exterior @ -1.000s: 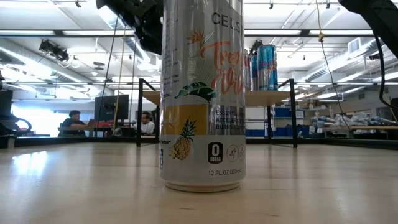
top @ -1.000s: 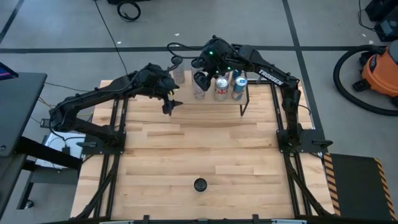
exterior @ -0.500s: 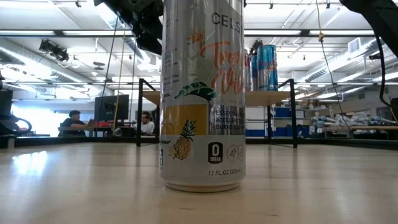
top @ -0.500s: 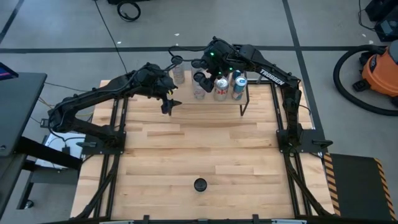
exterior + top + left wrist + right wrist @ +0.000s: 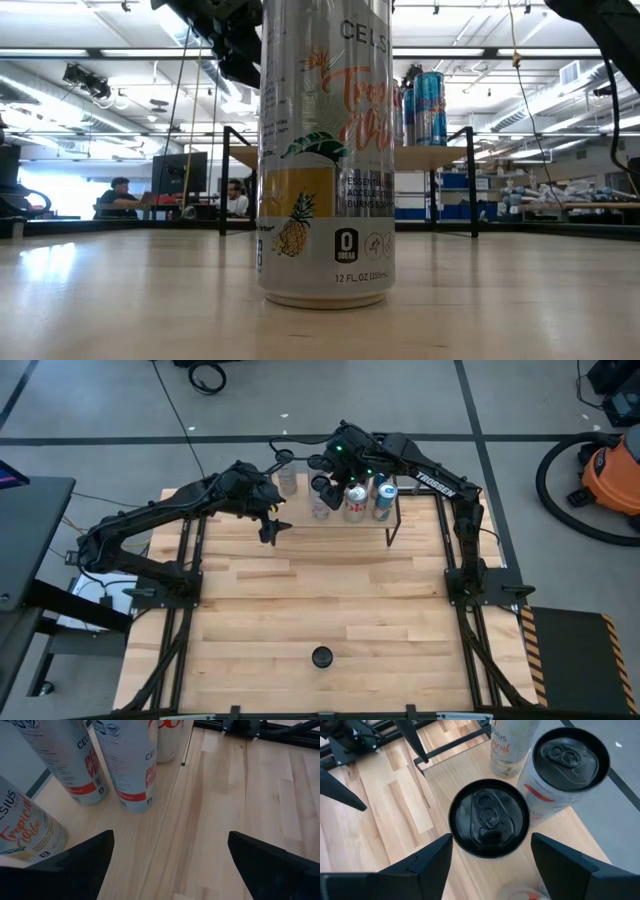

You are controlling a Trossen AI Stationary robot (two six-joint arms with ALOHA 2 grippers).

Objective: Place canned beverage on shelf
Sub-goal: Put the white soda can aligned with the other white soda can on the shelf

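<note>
The shelf [image 5: 342, 518] stands at the table's far middle, its plank top [image 5: 445, 775] carrying several upright cans. My right gripper [image 5: 492, 837] hangs over its left part, open, slanting down. One finger stands on either side of a black-topped can [image 5: 489, 817] that rests on its base on the plank. My left gripper [image 5: 170, 835] hovers open with nothing between its fingers over the shelf's near left edge [image 5: 270, 525]. One more can, with a pineapple print [image 5: 325, 150], stands alone near the table's front edge [image 5: 321, 657]. My right gripper has its fingers [image 5: 437, 860] beside the rim of the black-topped can's top [image 5: 457, 837], coming from above at a slant. Whether they touch the can, I cannot tell. The can stands upright on the plank.
Beside the straddled can stand a white-and-red can [image 5: 570, 760] and a pale can [image 5: 512, 745]. A red-and-white can [image 5: 355, 502] and a blue one [image 5: 385, 500] fill the shelf's right part. The wide tabletop [image 5: 330, 590] lies between shelf and front can. People sit in the room behind [image 5: 120, 195].
</note>
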